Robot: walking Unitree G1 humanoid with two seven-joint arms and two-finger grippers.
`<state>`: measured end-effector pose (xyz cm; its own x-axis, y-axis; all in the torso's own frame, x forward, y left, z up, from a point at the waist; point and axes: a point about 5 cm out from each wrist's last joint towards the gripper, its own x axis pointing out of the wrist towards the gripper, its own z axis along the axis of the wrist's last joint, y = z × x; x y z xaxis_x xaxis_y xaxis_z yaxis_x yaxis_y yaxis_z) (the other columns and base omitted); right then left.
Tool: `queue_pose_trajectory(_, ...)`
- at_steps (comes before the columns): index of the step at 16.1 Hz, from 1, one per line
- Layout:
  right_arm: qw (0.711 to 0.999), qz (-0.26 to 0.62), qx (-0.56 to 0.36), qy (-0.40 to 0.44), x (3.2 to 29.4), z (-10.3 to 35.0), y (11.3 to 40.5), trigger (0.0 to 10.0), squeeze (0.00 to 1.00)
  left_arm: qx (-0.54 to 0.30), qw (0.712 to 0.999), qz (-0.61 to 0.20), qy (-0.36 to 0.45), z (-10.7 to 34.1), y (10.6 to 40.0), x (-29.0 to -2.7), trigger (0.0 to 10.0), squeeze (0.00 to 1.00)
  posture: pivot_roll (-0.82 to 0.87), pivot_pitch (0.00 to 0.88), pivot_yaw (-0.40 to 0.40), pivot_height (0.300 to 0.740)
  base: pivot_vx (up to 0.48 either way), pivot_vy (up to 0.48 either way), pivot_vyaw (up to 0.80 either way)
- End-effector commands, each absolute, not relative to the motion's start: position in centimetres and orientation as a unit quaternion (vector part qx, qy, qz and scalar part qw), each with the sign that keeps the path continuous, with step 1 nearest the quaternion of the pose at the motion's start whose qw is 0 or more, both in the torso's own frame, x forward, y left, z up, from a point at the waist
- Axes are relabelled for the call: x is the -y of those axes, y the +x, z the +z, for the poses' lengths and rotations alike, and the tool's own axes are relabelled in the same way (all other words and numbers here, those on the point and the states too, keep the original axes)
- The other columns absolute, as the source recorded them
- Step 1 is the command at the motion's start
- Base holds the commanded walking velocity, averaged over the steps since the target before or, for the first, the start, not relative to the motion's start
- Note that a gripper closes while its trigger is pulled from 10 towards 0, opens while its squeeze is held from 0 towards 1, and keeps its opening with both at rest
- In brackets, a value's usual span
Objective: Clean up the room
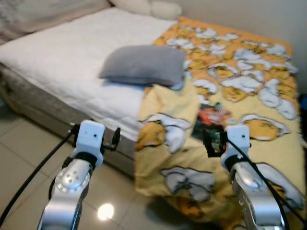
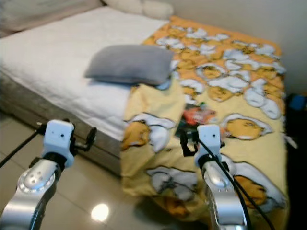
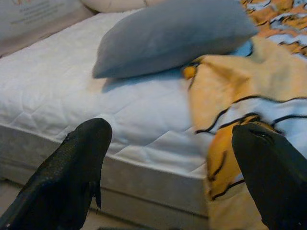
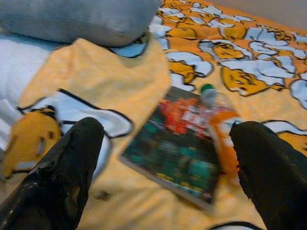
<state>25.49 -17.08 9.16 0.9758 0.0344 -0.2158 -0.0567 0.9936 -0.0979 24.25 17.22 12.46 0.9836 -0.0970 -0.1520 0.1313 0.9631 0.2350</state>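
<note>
A book (image 4: 182, 148) with a dark, colourful cover lies flat on the yellow cartoon-print blanket (image 1: 249, 96), near the bed's front edge. A plastic bottle (image 4: 218, 120) with a green cap and orange contents lies on its side, resting against the book's right edge and partly on the cover. These two loose items look like what the tidying calls for first.

The right gripper (image 4: 168, 167) hovers just above and in front of the book, its fingers (image 4: 72, 163) spread wide so that book and bottle sit between them in the right wrist view. In the head view it sits over the blanket, just short of the book.

The blanket is rumpled: one corner is folded back toward the grey pillow (image 1: 144, 64), which rests on the bare white mattress (image 1: 62, 57), and the blanket's front edge hangs down to the tiled floor (image 1: 19, 158). More pillows (image 1: 148, 7) lie at the head of the bed.

The left gripper (image 3: 168, 167) is held over the floor in front of the bed's edge, fingers also spread and holding nothing, pointed toward the grey pillow and the blanket's folded corner.

To do the pick-up well, the right gripper should probably choose one item rather than both. The bottle is round and may roll on soft bedding, so closing across its middle seems safest. The flat book would need a finger slipped under an edge, and the soft blanket may bunch into the grasp.
</note>
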Motion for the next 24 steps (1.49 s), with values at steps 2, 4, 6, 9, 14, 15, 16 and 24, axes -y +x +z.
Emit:
queue_pose_trajectory(2, 0.992, 0.028, -0.105, -0.056, 17.3, 9.3, 25.5, 10.0, 1.0, -0.061, 0.989, -0.062, 0.123, 12.7, 24.4, -16.8, 10.0, 1.0, -0.08, 0.0, -0.027, 0.74, 0.0, -0.48, 0.22)
queue_pose_trajectory(4, 0.992, 0.03, -0.105, -0.057, 17.3, 9.3, 25.5, 10.0, 1.0, -0.061, 0.989, -0.063, 0.123, 12.7, 24.4, -16.9, 10.0, 1.0, -0.08, 0.0, -0.027, 0.74, 0.0, -0.48, 0.8)
queue_pose_trajectory(6, 0.992, 0.035, -0.106, -0.051, 17.1, 9.2, 25.5, 10.0, 1.0, -0.061, 0.988, -0.062, 0.124, 12.7, 24.4, -16.9, 10.0, 1.0, -0.08, 0.0, -0.026, 0.74, 0.0, -0.48, 0.4)
queue_pose_trajectory(9, 0.992, 0.047, -0.106, -0.047, 16.8, 9.2, 25.4, 10.0, 1.0, -0.06, 0.989, -0.058, 0.119, 12.7, 24.4, -17.0, 10.0, 1.0, -0.08, 0.0, -0.025, 0.74, 0.0, -0.28, 0.0)
queue_pose_trajectory(14, 0.991, 0.06, -0.105, -0.05, 16.4, 9.3, 25.3, 10.0, 1.0, -0.06, 0.99, -0.054, 0.119, 12.7, 24.4, -17.1, 10.0, 1.0, -0.08, 0.0, -0.028, 0.74, 0.0, 0.0, 0.0)
queue_pose_trajectory(15, 0.991, 0.061, -0.105, -0.051, 16.4, 9.3, 25.3, 10.0, 1.0, -0.06, 0.99, -0.054, 0.118, 12.7, 24.4, -17.1, 10.0, 1.0, -0.08, 0.0, -0.028, 0.74, 0.0, 0.0, 0.0)
queue_pose_trajectory(16, 0.991, 0.06, -0.106, -0.054, 16.4, 9.3, 25.4, 10.0, 1.0, -0.059, 0.99, -0.058, 0.117, 12.8, 24.4, -17.1, 10.0, 1.0, -0.07, 0.0, -0.03, 0.74, 0.0, 0.0, 0.0)
queue_pose_trajectory(24, 0.989, 0.079, -0.102, -0.07, 15.8, 9.4, 25.5, 10.0, 1.0, -0.053, 0.991, -0.064, 0.107, 13.0, 24.5, -17.1, 10.0, 1.0, -0.07, 0.0, -0.031, 0.74, 0.187, 0.0, 0.3)
